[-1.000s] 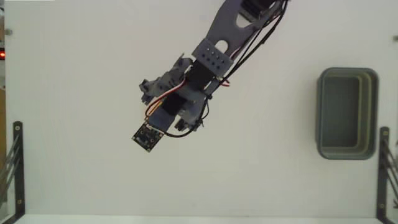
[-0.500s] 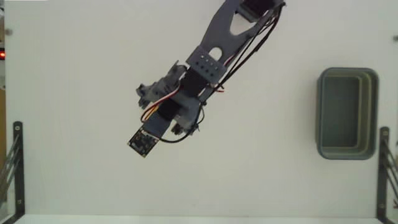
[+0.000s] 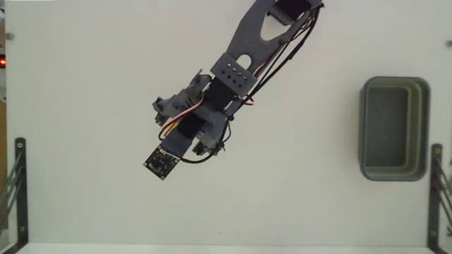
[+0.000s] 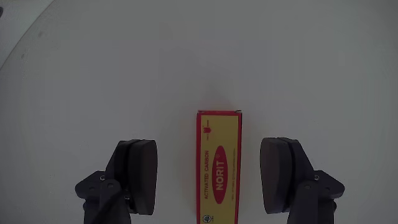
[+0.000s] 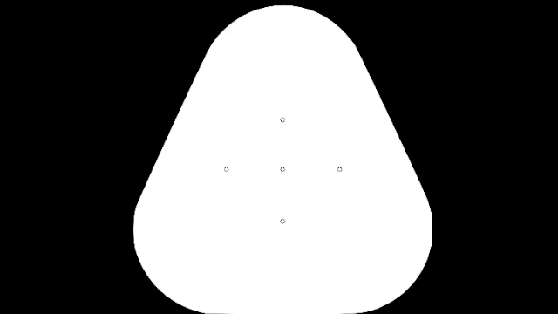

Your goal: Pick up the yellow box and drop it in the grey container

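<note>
- In the wrist view the fingers [image 4: 212, 180] stand spread wide, one at 8 o'clock, one at 4 o'clock, neither touching anything.
- The yellow box [image 4: 219, 167] lies flat on the white counter [image 4: 199, 56] between them, nearer the right-hand one, its length running towards 12 o'clock.
- In the fixed view the arm [image 3: 233, 74] probably hides the box; the grey container [image 3: 394, 128] sits well apart at 3 o'clock.

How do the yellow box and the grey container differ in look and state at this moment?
The yellow box is flat, closed and printed with a red oval and lettering; the grey container is a plain open tub with a thick rim. The box lies between the open gripper fingers, touched by neither; the container sits far from the arm, at the right in the fixed view, with nothing visible inside. Both are rectangular and rest on the white table.
</note>
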Controlling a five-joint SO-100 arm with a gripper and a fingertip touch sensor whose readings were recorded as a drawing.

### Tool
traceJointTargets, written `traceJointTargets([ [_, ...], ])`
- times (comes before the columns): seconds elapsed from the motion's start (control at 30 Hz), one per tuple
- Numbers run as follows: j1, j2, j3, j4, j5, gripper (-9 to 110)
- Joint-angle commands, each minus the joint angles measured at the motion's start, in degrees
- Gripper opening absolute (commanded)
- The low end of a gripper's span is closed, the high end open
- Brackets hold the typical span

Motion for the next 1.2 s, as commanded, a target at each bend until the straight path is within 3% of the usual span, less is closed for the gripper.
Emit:
traceJointTargets([
  [0.0, 1.16, 1.95, 0.3, -2.04, 0.26, 110],
  [1.17, 1.16, 0.78, 12.43, -15.34, 0.26, 110],
])
